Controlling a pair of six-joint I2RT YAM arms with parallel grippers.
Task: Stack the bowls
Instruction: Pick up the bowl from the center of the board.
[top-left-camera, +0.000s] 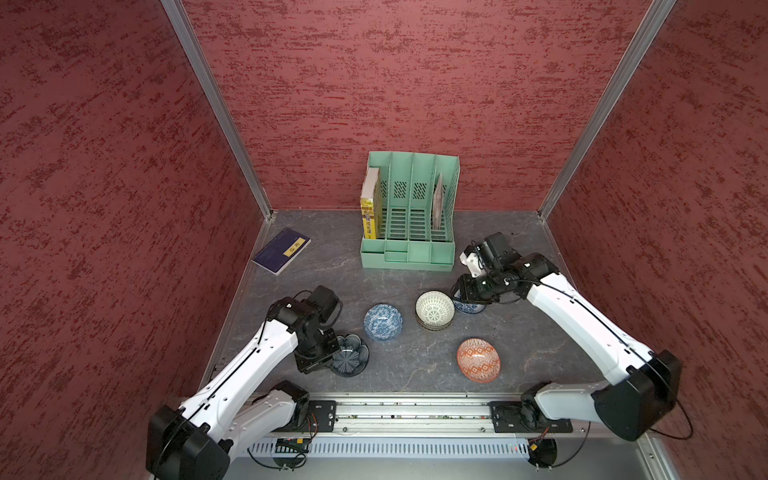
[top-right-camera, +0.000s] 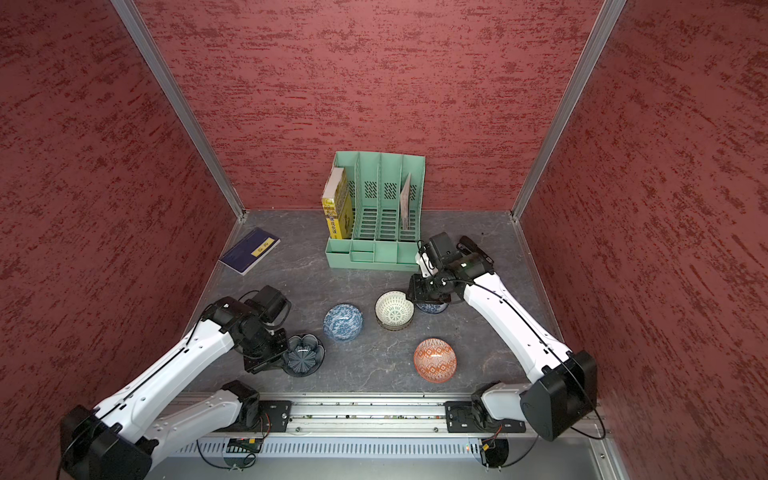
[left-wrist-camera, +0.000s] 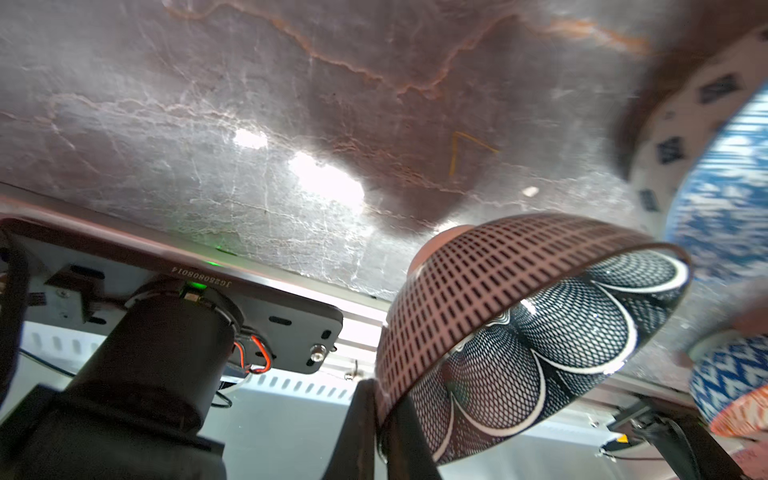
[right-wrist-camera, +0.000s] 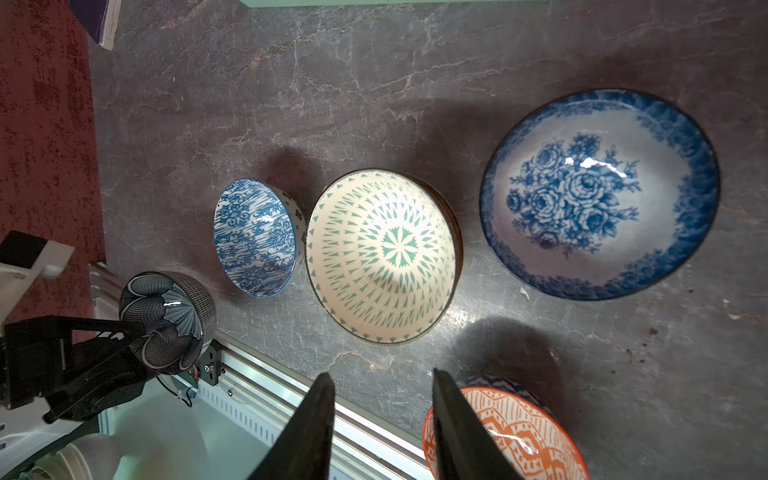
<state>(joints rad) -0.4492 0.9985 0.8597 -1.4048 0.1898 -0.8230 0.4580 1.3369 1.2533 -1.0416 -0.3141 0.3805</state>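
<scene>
Asker: What is the largest thing before you?

Me: The grey marbled tabletop (top-left-camera: 332, 282), and at its back the mint-green plastic file organiser (top-left-camera: 407, 257), a yellow book (top-left-camera: 368, 220) upright in its end slot. A dark-blue notebook (top-left-camera: 282, 250) lies flat toward my left.

Asker: And the bowls?

Me: Mid-table a white green-lattice ceramic bowl (top-left-camera: 434, 309) tops a stack; how many lie under it I cannot count. Close on its right, not touching, sits a blue-rose ceramic bowl (right-wrist-camera: 598, 195). On the stack's left stands a blue-and-white swirl ceramic bowl (top-left-camera: 382, 322), and nearer my base an orange-and-white diamond ceramic bowl (top-left-camera: 478, 359) stands alone.

Asker: Your jaws?

Me: My left gripper (left-wrist-camera: 382, 403) pinches the rim of the dark scalloped flower-pattern ceramic bowl (left-wrist-camera: 519, 332), one finger inside, one outside. The bowl is tilted at my front left, and whether its foot touches the table I cannot tell. My right gripper (right-wrist-camera: 382, 374) stands partly spread with nothing between its fingers; in both top views it partly hides the blue-rose ceramic bowl.
</scene>
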